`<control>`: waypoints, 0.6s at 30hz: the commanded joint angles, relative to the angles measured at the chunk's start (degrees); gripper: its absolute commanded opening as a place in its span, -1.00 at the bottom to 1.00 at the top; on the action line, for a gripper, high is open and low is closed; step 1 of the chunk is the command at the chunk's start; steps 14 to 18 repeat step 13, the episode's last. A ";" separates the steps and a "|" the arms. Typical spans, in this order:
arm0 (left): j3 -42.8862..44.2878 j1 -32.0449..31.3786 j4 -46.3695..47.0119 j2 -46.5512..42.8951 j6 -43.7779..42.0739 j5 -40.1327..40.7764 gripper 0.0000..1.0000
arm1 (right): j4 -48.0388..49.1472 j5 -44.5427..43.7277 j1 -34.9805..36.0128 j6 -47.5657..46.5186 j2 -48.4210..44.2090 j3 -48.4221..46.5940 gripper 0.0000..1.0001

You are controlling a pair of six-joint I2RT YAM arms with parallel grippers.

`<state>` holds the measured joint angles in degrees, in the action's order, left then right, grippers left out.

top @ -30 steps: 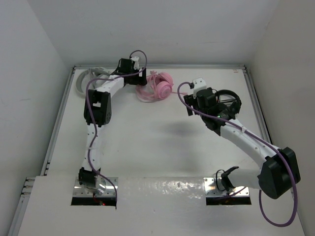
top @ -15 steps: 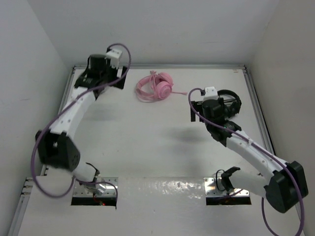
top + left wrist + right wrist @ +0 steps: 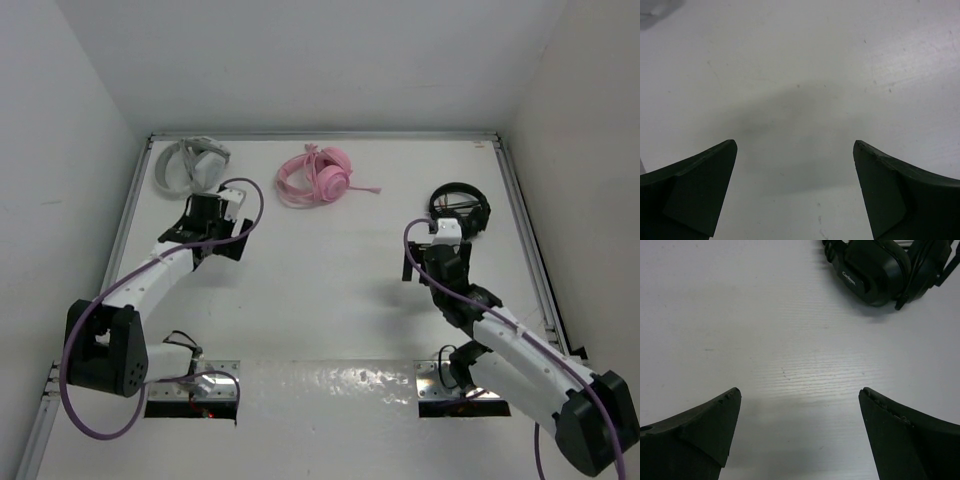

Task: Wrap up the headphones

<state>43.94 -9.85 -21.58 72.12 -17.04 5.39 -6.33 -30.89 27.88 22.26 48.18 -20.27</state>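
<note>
Toward the far edge of the table [image 3: 320, 300], the pink headphones [image 3: 318, 178] lie with thin cable [image 3: 288, 190] looped beside them. Your left gripper [image 3: 795, 150] and right gripper [image 3: 800, 395] hover spread wide, empty, well away. The right one, near the black headphones [image 3: 875, 270], could snag those instead.

I see a white table [image 3: 320, 290] boxed in by plain white walls [image 3: 300, 60] on its left, far and right sides, with a metal rail [image 3: 320, 134] along the far edge. The light is soft and even, and a glossy strip [image 3: 330, 385] covers the near edge.
</note>
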 commanded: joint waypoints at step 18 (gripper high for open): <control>1.49 0.79 7.61 0.13 2.62 1.91 0.98 | 8.52 -1.46 -0.11 -0.11 -1.52 2.69 0.98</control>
